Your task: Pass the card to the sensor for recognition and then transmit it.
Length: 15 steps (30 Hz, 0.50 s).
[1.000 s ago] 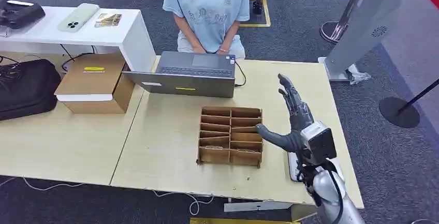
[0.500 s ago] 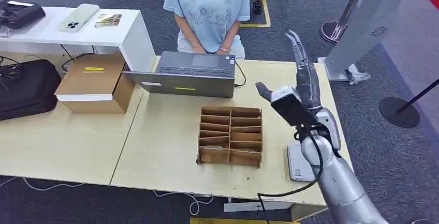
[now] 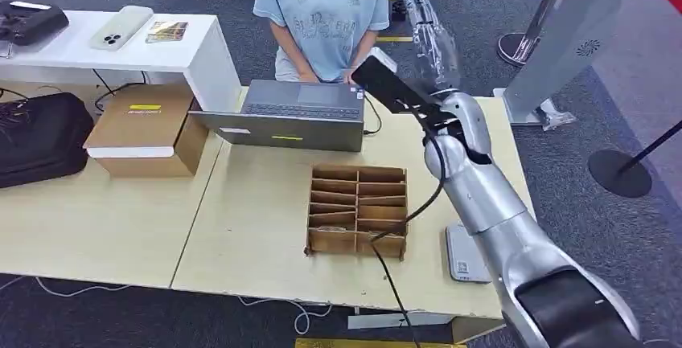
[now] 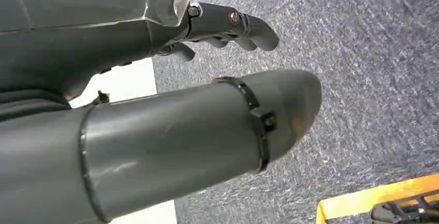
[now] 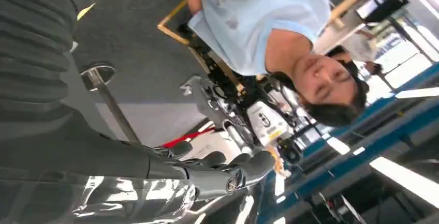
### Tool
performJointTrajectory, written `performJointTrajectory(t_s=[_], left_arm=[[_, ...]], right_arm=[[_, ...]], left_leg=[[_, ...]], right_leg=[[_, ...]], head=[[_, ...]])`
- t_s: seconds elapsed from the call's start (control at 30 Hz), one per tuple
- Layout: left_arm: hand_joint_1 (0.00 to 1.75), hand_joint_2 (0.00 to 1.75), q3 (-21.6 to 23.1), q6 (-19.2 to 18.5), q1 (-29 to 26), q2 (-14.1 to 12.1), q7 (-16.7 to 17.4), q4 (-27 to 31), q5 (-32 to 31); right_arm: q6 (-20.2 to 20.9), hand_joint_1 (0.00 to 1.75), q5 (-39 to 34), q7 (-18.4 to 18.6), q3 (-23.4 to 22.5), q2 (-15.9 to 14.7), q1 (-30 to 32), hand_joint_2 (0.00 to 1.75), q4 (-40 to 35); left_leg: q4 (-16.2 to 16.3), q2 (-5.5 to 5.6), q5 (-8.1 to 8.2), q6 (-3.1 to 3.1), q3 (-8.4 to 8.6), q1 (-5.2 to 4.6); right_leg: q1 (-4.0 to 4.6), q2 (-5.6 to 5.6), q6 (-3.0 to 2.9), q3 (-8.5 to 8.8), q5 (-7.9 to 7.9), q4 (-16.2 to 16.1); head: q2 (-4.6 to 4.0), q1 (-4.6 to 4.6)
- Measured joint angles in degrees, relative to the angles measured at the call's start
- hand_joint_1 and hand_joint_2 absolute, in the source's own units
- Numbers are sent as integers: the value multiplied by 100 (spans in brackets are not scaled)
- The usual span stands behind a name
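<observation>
My right hand (image 3: 428, 33) is raised high above the table's far edge, just in front of the seated person (image 3: 322, 10). Its fingers are stretched out and apart, and I see nothing in them. In the right wrist view the fingers (image 5: 222, 169) point past the person towards the room behind. The flat grey sensor (image 3: 466, 255) lies on the table near the front right edge, below my right forearm. My left hand (image 4: 207, 79) hangs over the grey carpet with thumb and fingers apart, holding nothing.
A brown cardboard organiser (image 3: 358, 210) with several slots stands mid-table. An open laptop (image 3: 293, 113) sits at the far edge before the person. A cardboard box (image 3: 149, 127) and a black bag (image 3: 40, 135) rest on the left table (image 3: 96, 227).
My right arm has swung up from beside the organiser, over the sensor, to chest height by the person. The hand stays spread throughout.
</observation>
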<state>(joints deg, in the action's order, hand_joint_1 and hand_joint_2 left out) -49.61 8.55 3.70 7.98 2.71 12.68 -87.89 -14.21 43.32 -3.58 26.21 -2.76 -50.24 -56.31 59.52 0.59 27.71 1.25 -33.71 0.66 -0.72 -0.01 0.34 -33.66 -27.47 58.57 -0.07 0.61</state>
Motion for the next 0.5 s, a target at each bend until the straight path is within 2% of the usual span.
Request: performJointTrajectory(t_s=[0.3, 0.5], left_arm=[[0, 0, 72, -13, 19, -15, 2, 0, 7], [0, 0, 72, -13, 19, -22, 2, 0, 4]], right_arm=[[44, 0, 372, 317, 129, 411, -1037, 175, 1593], [-11, 0, 387, 354, 162, 521, -1413, 175, 2187]], left_leg=[[2, 4, -1, 0, 0, 1], [2, 4, -1, 0, 0, 0]], right_leg=[[0, -4, 0, 0, 0, 0], [0, -4, 0, 0, 0, 0]], head=[[0, 4], [0, 4]])
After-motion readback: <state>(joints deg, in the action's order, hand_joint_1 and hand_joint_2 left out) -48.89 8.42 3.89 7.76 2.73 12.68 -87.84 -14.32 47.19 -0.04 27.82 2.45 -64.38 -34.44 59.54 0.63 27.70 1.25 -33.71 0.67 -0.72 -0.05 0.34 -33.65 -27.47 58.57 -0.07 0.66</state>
